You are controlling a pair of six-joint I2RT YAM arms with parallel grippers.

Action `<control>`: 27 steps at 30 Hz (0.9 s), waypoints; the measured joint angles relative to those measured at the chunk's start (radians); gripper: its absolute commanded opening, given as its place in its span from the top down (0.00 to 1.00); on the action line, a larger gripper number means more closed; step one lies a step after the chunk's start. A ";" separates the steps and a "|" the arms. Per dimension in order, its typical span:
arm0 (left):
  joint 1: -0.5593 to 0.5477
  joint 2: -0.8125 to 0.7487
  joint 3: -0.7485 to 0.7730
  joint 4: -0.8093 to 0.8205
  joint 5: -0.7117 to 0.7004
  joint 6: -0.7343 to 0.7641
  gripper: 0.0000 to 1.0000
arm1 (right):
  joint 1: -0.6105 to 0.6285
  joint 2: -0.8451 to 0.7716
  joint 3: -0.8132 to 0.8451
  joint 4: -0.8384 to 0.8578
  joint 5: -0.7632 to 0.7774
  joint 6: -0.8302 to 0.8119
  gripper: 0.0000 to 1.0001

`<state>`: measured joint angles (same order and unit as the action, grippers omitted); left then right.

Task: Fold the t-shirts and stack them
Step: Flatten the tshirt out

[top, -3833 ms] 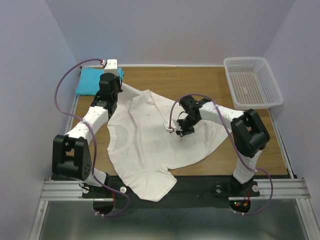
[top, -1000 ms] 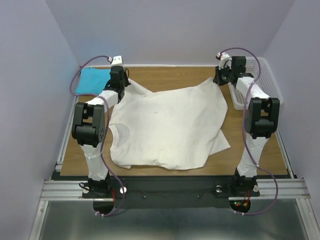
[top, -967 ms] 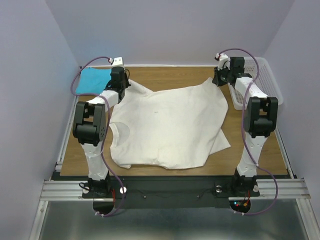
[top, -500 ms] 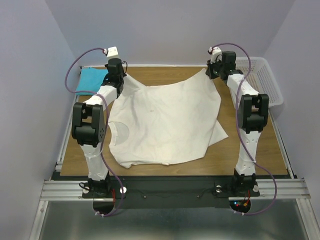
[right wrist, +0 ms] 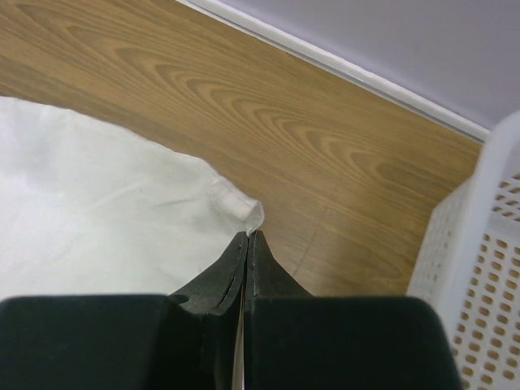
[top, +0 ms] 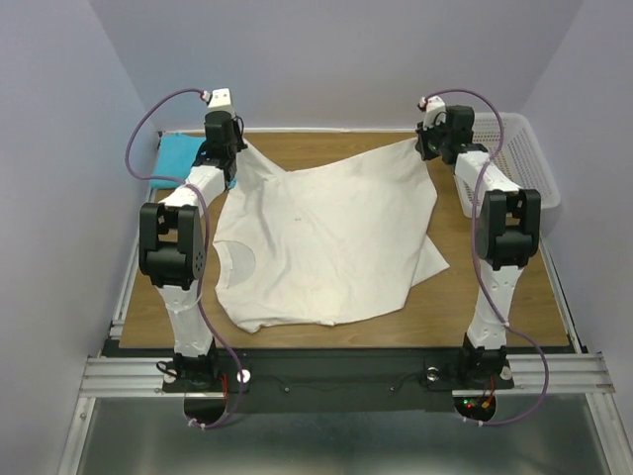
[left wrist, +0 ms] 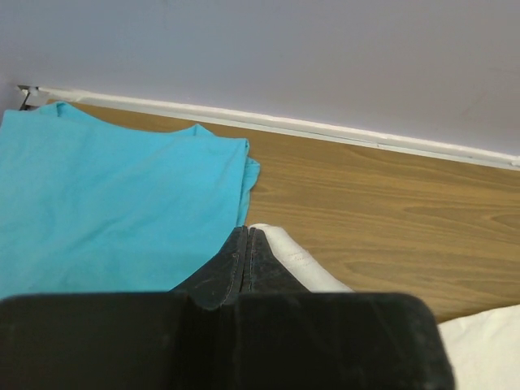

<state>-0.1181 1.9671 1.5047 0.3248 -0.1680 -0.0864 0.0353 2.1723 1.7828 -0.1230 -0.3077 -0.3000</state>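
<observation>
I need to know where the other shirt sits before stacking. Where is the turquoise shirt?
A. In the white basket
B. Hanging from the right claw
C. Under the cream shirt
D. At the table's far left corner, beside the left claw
D: the turquoise shirt lies flat at the far left corner of the table, just left of the left claw, which pinches the cream shirt.

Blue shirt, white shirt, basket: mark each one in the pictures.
blue shirt (left wrist: 106, 203): left wrist view, middle of the cloth.
white shirt (top: 326, 237): top view, middle of its body.
basket (right wrist: 479, 276): right wrist view, its holed side wall.
</observation>
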 measured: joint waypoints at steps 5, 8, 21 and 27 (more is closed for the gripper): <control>-0.003 -0.008 -0.010 0.000 0.015 -0.001 1.00 | -0.044 -0.106 -0.085 -0.002 -0.034 -0.021 0.99; -0.003 -0.084 -0.100 0.007 0.018 -0.005 1.00 | -0.066 -0.211 -0.150 -0.009 -0.091 -0.037 0.99; -0.005 -1.034 -0.327 0.121 -0.004 -0.087 1.00 | -0.101 -0.615 0.186 -0.300 -0.262 -0.012 0.99; -0.005 -1.229 -0.218 0.159 0.004 -0.117 1.00 | -0.101 -0.798 0.456 -0.360 -0.217 0.008 0.99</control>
<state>-0.1226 0.7380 1.2865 0.4843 -0.1642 -0.2031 -0.0654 1.3746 2.2391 -0.4828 -0.5243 -0.2920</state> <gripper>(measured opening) 0.025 0.012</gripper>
